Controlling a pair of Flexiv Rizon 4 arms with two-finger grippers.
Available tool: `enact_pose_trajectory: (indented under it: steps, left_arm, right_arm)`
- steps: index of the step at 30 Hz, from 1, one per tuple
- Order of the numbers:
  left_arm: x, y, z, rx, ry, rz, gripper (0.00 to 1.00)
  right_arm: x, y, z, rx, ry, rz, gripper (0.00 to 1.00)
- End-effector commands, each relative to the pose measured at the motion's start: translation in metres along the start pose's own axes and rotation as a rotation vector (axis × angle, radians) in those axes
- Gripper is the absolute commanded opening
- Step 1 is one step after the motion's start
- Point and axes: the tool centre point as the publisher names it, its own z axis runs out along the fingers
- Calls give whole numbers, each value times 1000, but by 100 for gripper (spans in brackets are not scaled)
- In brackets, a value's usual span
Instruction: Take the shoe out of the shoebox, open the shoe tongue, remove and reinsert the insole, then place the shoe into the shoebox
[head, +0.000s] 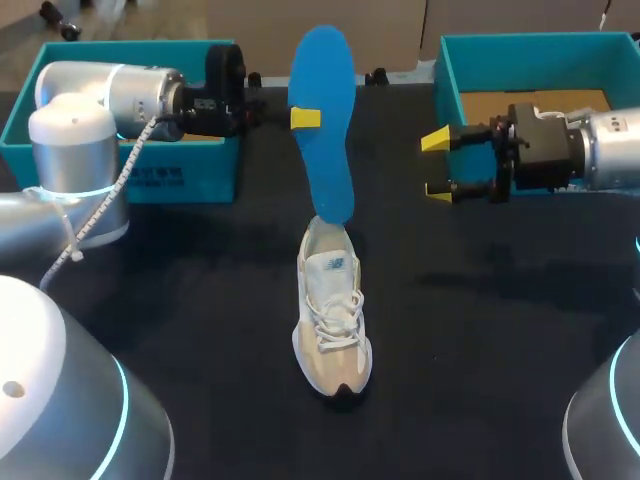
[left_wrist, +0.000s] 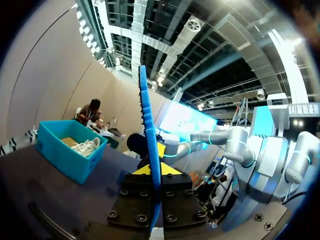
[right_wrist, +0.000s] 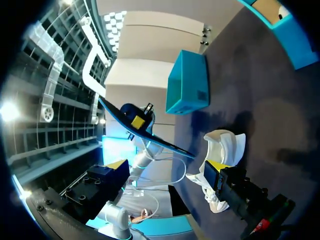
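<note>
A beige lace-up shoe (head: 333, 320) stands on the black table, toe toward me. Above it a blue insole (head: 325, 120) hangs nearly upright, its lower end at the shoe's heel opening. My left gripper (head: 305, 118) is shut on the insole's middle. In the left wrist view the insole (left_wrist: 146, 115) shows edge-on between that gripper's (left_wrist: 152, 170) yellow tips. My right gripper (head: 437, 165) hovers open to the insole's right, holding nothing. In the right wrist view the open gripper (right_wrist: 165, 167) faces the shoe (right_wrist: 222, 145) and the insole (right_wrist: 150, 137).
A teal shoebox (head: 130, 170) stands at the back left under my left arm. A second teal box (head: 470, 60) stands at the back right behind my right gripper; a pale shoe lies in that box (left_wrist: 70, 150).
</note>
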Motion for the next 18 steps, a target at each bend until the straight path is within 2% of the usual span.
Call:
enact_pose_trajectory:
  steps: [1, 7, 11, 15, 18]
  left_arm:
    - [2, -4, -3, -34, 3, 219, 0]
    - [2, -7, -4, -108, -7, 434, 0]
    - [1, 0, -5, -130, -31, 642, 0]
    - [-5, 9, -5, -129, -65, 875, 0]
    - [-12, 12, -7, -91, -92, 968, 0]
  right_arm:
    - [0, 0, 1, -1, -2, 0, 100]
    - [0, 0, 1, -1, -2, 0, 100]
    - [0, 0, 1, -1, -2, 0, 100]
    - [0, 0, 1, -1, -2, 0, 100]
    - [0, 0, 1, -1, -2, 0, 100]
